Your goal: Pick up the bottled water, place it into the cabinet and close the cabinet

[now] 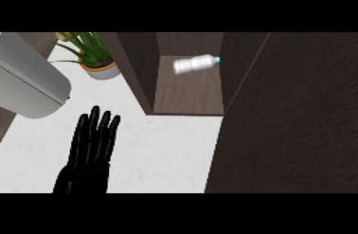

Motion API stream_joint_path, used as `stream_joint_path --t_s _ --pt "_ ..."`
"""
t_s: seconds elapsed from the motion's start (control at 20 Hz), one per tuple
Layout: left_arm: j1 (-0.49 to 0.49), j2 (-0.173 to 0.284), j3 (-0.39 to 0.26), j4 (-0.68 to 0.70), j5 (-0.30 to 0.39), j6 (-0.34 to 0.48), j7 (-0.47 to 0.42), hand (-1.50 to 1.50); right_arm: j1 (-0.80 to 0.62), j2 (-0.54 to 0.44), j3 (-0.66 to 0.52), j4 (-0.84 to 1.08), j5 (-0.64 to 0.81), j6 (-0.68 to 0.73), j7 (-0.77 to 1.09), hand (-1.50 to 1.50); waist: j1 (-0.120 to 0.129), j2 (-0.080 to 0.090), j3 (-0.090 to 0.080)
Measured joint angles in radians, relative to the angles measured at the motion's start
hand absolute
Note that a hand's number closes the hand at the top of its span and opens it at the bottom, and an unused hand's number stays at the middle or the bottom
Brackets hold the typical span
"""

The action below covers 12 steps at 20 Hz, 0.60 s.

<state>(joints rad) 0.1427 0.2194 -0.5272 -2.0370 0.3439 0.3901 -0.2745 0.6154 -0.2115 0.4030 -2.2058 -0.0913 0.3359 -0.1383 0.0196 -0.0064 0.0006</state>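
The bottled water (pixel 195 63) lies on its side inside the open cabinet (pixel 187 98), toward the back of the shelf, its blue cap pointing right. The cabinet's dark wooden door (pixel 293 119) stands open and fills the right part of the view. My left hand (pixel 91 148) rests open at the lower left over the white counter, fingers straight and pointing up, well apart from the cabinet. My right hand does not show.
A potted green plant (pixel 94 55) stands at the back left beside the cabinet's left wall. A large grey rounded appliance (pixel 31 81) occupies the far left. White counter (pixel 164 148) stretches between my hand and the door.
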Motion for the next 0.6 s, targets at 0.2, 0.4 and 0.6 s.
stream_joint_path --t_s 0.2,0.4,0.6 --pt "0.144 0.066 0.031 -0.106 0.021 -0.032 -0.051 -1.5 0.006 -0.038 0.051 -0.048 0.045 0.012 0.052 1.5 0.002 0.009 0.002" --pt "0.284 0.124 0.067 -0.205 0.054 -0.071 -0.098 -1.5 0.001 -0.057 0.097 -0.078 0.109 0.013 0.077 1.5 0.004 0.011 0.003" --pt "0.413 0.179 0.127 -0.279 0.114 -0.134 -0.14 -1.5 -0.021 -0.073 0.114 -0.101 0.164 0.022 0.101 1.5 0.012 0.01 0.002"
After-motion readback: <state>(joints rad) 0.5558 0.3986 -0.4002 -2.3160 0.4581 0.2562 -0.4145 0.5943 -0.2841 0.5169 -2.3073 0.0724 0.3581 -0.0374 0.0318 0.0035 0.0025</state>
